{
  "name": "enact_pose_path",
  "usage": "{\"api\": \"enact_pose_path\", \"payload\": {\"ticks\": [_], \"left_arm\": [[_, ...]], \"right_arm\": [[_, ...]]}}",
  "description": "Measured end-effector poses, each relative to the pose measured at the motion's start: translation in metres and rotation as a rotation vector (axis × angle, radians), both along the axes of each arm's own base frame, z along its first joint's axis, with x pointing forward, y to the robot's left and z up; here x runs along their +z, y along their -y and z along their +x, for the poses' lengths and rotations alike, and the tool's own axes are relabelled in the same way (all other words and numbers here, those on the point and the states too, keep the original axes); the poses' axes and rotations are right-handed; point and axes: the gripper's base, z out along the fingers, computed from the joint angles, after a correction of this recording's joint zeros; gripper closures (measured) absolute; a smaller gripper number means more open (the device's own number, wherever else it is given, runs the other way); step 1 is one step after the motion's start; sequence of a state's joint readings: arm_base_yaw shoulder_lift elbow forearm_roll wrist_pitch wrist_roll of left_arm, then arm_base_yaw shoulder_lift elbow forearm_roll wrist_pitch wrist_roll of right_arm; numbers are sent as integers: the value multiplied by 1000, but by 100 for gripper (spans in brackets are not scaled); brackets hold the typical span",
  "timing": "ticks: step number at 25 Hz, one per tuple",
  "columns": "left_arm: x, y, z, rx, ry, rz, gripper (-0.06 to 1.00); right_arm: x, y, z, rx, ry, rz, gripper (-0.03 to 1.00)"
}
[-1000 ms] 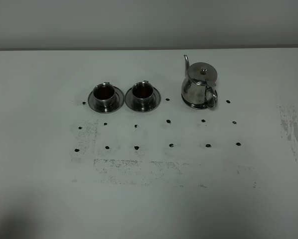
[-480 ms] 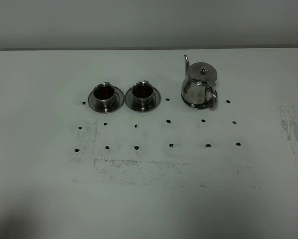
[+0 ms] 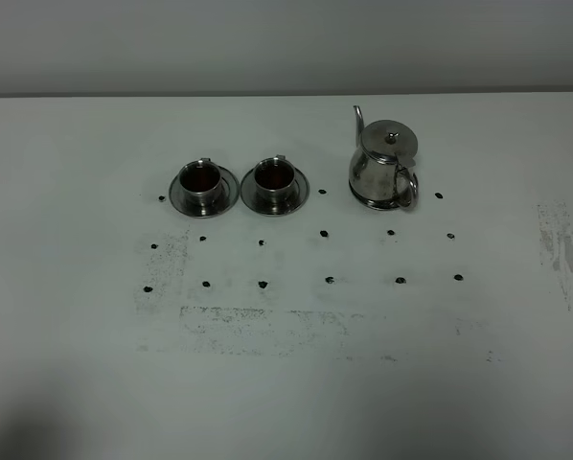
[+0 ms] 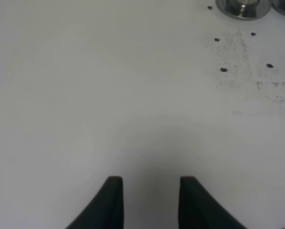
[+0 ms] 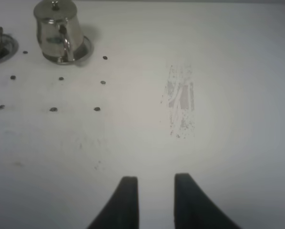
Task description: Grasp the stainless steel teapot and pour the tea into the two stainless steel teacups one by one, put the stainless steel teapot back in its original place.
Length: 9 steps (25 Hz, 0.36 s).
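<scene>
The stainless steel teapot (image 3: 384, 165) stands upright on its round steel disc (image 3: 361, 199) at the back right, spout pointing away and handle toward the front. It also shows in the right wrist view (image 5: 56, 29). The two steel teacups, left (image 3: 200, 184) and right (image 3: 274, 181), sit on saucers to its left. Both hold dark reddish-brown tea (image 3: 200, 176). Neither gripper shows in the high view. My left gripper (image 4: 151, 186) is open and empty over bare table, far from the cups. My right gripper (image 5: 156, 183) is open and empty, well in front of the teapot.
The white table (image 3: 286, 383) carries rows of small black dots (image 3: 327, 281) in front of the cups and teapot. There are grey scuff marks at the right (image 3: 562, 251) and in the middle front (image 3: 258, 331). A grey wall runs behind the table.
</scene>
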<state>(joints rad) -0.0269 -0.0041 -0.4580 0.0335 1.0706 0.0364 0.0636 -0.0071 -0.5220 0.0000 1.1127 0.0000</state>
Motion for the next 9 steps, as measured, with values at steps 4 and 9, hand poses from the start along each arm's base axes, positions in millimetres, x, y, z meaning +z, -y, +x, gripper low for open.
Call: {"api": "enact_pose_path", "payload": {"ticks": [4, 9], "left_arm": [[0, 0, 0, 0, 0, 0, 66], [0, 0, 0, -1, 0, 1, 66]], "right_arm": [[0, 0, 0, 0, 0, 0, 76], [0, 0, 0, 0, 0, 0, 76]]}}
